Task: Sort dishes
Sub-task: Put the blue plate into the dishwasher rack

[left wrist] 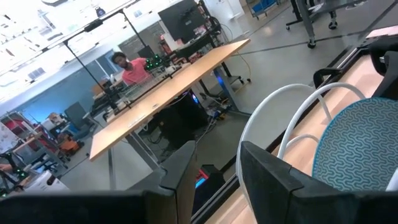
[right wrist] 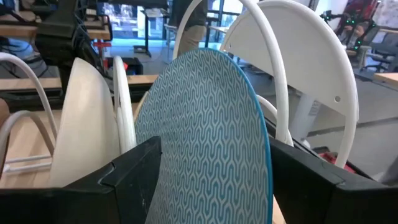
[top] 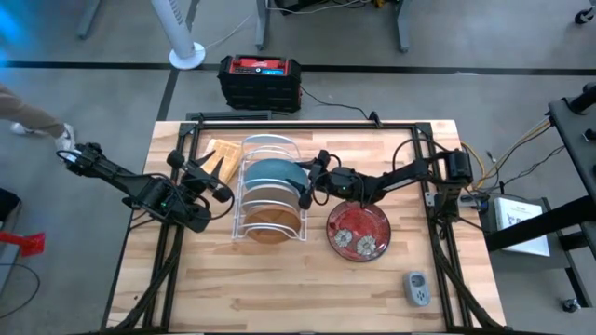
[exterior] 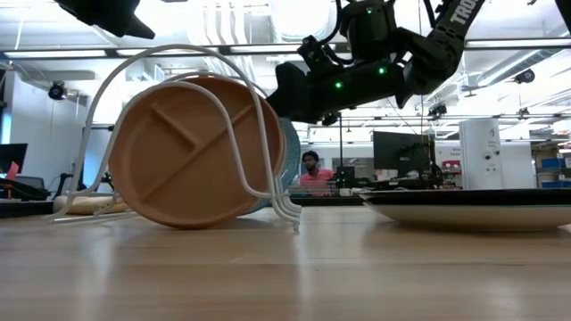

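Behind the table (top: pixel 279 288) an open workshop is showing in the low view, with monitors, desks and a seated person (exterior: pixel 311 172) in a red top; white letters "TRO" are showing on the right arm's link at the top of that view, cut off by the frame edge; no other writing is readable.

On the butcher-block table, the white wire rack (top: pixel 270 186) is standing near the middle; the teal plate (top: pixel 277 173) with its pale pattern is sitting upright in a middle slot, and the brown wooden divided plate (top: pixel 271 219) is leaning in the slot nearest the front edge; an off-white plate (right wrist: pixel 87 118) is standing just behind the teal one in the right wrist view.

The right gripper (top: pixel 307 189) is reaching in from the right, at the rack's right side; its jaws are standing spread on either side of the teal plate's edge, apart from it rather than pinching.

The red plate (top: pixel 358 232) with white flowers is lying flat on the table, just right of the rack, below the right arm.

The left gripper (top: pixel 219 193) is hovering beside the rack's left side, over the tan block (top: pixel 222 158); its jaws are standing part-way apart, holding nothing.

A small grey device (top: pixel 417 288) is lying near the front right corner.
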`<state>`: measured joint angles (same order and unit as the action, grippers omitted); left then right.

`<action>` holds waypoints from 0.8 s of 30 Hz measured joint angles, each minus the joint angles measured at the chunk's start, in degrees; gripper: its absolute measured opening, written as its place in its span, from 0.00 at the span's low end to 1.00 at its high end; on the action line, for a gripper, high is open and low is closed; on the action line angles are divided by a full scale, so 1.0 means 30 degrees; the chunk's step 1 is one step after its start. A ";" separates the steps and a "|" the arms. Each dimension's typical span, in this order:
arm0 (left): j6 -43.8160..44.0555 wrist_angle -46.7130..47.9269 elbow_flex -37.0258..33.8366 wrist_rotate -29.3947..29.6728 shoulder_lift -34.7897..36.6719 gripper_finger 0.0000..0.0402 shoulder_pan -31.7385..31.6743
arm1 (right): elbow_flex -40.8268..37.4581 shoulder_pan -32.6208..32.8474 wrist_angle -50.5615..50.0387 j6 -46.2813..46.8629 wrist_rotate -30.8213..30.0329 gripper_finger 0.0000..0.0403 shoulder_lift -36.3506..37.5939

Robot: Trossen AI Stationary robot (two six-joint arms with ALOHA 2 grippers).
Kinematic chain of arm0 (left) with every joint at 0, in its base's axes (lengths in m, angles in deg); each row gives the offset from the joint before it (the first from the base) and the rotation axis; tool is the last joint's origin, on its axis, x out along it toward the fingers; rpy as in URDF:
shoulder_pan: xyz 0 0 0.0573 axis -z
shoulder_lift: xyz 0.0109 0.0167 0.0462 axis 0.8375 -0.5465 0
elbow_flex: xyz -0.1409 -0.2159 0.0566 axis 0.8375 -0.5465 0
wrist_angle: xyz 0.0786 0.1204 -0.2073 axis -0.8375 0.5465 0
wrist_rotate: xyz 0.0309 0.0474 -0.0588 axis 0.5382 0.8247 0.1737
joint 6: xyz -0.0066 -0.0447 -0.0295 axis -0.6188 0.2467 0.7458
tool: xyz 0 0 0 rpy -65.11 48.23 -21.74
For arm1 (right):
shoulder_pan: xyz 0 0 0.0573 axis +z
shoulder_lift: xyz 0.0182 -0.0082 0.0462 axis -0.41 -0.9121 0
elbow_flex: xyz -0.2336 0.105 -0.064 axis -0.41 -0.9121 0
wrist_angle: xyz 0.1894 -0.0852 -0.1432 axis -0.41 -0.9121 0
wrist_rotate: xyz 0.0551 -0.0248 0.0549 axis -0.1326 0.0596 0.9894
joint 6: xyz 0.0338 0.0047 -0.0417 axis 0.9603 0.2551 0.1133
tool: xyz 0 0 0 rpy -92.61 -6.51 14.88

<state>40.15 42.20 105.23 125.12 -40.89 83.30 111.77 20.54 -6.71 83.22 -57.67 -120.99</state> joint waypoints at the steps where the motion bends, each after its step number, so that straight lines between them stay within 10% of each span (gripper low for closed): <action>1: 0.0028 -0.0006 0.0000 -0.0108 0.0006 0.29 -0.0001 | -0.0005 0.0023 -0.0241 0.0026 -0.0071 0.67 0.0136; 24: 0.0251 -0.0560 0.0000 -0.2553 0.0000 0.29 0.0005 | -0.0012 0.0555 -0.2670 0.0724 -0.0828 0.67 0.1191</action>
<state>40.91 40.52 105.23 117.47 -40.89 83.31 111.74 22.21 -14.72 85.39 -60.15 -117.42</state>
